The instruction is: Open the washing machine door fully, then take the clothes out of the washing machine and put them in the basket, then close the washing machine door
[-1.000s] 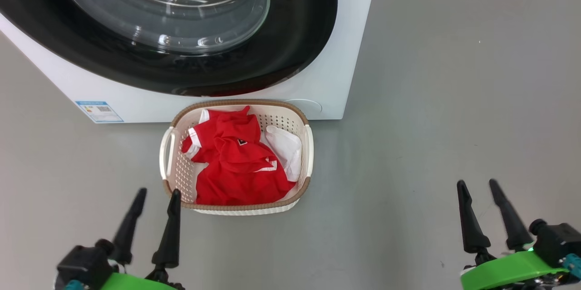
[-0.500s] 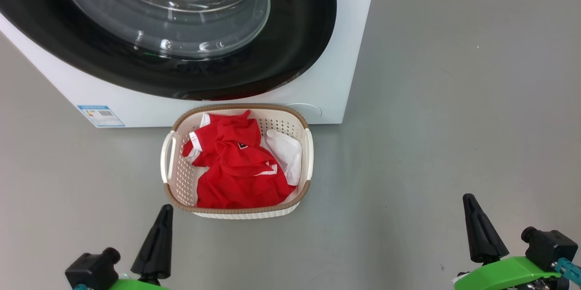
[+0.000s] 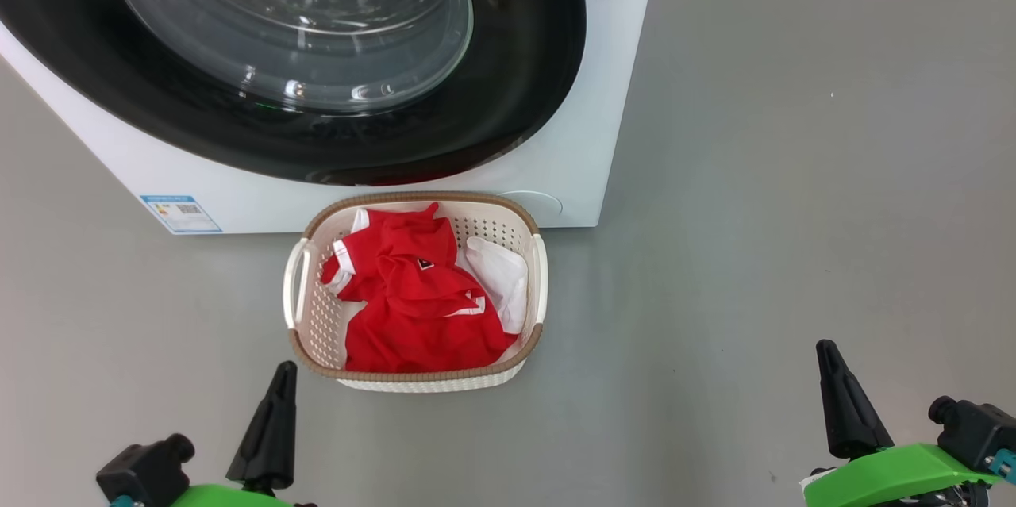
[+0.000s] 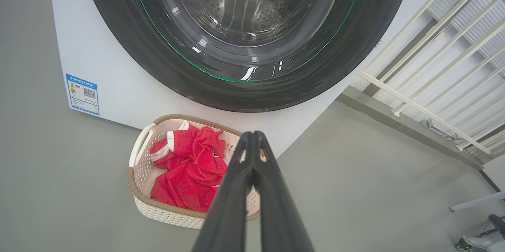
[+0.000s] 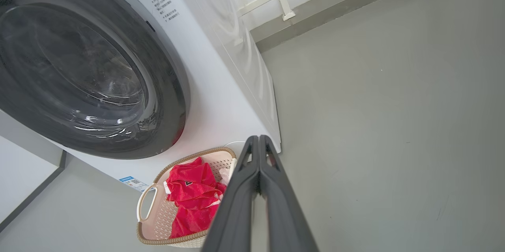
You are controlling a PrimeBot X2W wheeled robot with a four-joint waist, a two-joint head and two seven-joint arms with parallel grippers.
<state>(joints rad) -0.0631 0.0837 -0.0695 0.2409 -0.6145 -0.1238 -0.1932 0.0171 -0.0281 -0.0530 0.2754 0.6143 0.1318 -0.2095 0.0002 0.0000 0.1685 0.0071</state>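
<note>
- The door [image 3: 302, 39] sits flush against the front of the washing machine [image 3: 603, 134], black rim seated all round. I see no gap in either wrist view, so it reads as closed.
- Clothes: the red shirt [image 3: 413, 301] and white cloth [image 3: 500, 273] both lie in the basket [image 3: 421, 196]. The shirt fills most of it and the white piece is tucked against the right wall. Nothing hangs over the rim.
- Drum: through the glass you get bare steel and no fabric. Glare hides part of it, so I'm not fully certain.
- The basket stands on the floor [image 3: 754, 213] just in front of the machine's lower panel, toward its right corner. I can't tell if they touch.
- Left gripper [image 3: 284, 372]: fingers pressed together and empty, near the basket's front left corner but apart from it.
- Right gripper [image 3: 827, 348]: fingers pressed together and empty, well off to the basket's right above bare floor.
- Progress, my read: unloading is done and the door is shut, so the task looks complete.
- One open item: you can't confirm from these views that the latch caught.
</note>
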